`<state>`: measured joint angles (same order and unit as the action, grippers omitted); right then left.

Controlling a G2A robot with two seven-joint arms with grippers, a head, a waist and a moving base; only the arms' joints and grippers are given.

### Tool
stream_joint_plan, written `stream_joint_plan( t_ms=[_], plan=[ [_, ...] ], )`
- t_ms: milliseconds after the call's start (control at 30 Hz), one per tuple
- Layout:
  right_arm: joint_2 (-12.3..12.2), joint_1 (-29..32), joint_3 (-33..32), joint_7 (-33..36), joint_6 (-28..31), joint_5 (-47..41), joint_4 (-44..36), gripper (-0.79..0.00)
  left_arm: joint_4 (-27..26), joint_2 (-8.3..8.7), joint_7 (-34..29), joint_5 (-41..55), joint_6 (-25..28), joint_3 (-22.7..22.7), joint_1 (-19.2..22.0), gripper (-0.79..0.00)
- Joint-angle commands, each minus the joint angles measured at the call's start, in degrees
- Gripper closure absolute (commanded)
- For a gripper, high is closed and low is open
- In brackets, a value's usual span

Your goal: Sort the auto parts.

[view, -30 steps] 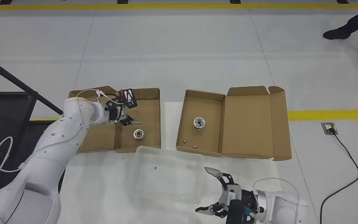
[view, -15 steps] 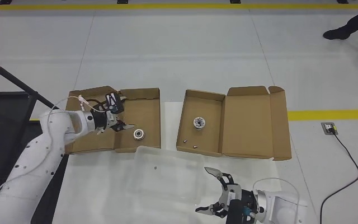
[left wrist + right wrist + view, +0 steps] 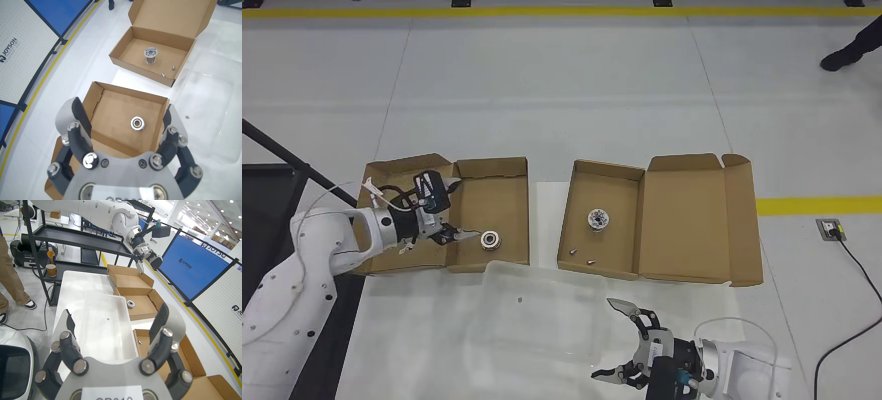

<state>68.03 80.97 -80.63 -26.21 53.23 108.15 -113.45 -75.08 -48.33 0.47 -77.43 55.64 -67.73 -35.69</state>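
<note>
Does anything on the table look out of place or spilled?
Nothing spilled or damaged. One tiny grey piece lies alone in the clear tray, and two screws lie loose beside the toothed part in its box.

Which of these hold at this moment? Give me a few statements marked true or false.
1. The bearing lies on the floor of the open box in front of the left tool. True.
2. The left tool is shut on the bearing. False: it is open and holds nothing; the bearing lies apart from it.
3. The second box holds a toothed part and two screws. True.
4. The right tool grips a screw. False: it is open and empty.
5. The clear tray is piled with parts. False: just one small bit lies in it.
</note>
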Motion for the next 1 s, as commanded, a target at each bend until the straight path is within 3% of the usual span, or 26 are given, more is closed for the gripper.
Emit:
stream_joint_plan(
  t_ms=[0, 133, 300, 567, 967],
  plan=[
    [0.00, 0.00, 0.00, 0.00, 0.00, 0.00, 0.00, -0.785, -0.67, -0.03, 0.79, 1.19, -0.62, -0.14, -1.01, -0.785],
    [0.00, 0.00, 0.00, 0.00, 0.00, 0.00, 0.00, -0.785, -2.84, 0.35, 4.36, 3.93, -5.96, -3.29, -4.96, -0.785],
    [0.00, 0.00, 0.00, 0.00, 0.00, 0.00, 0.00, -0.785, -7.89, 0.94, 8.12, 9.91, -13.16, -8.71, -13.26, -0.785],
    [0.00, 0.00, 0.00, 0.00, 0.00, 0.00, 0.00, -0.785, -15.74, 1.49, 12.09, 21.25, -18.00, -17.11, -26.93, -0.785],
    [0.00, 0.00, 0.00, 0.00, 0.00, 0.00, 0.00, -0.785, -15.84, 1.48, 12.19, 21.82, -18.15, -17.35, -27.41, -0.784]
  ],
)
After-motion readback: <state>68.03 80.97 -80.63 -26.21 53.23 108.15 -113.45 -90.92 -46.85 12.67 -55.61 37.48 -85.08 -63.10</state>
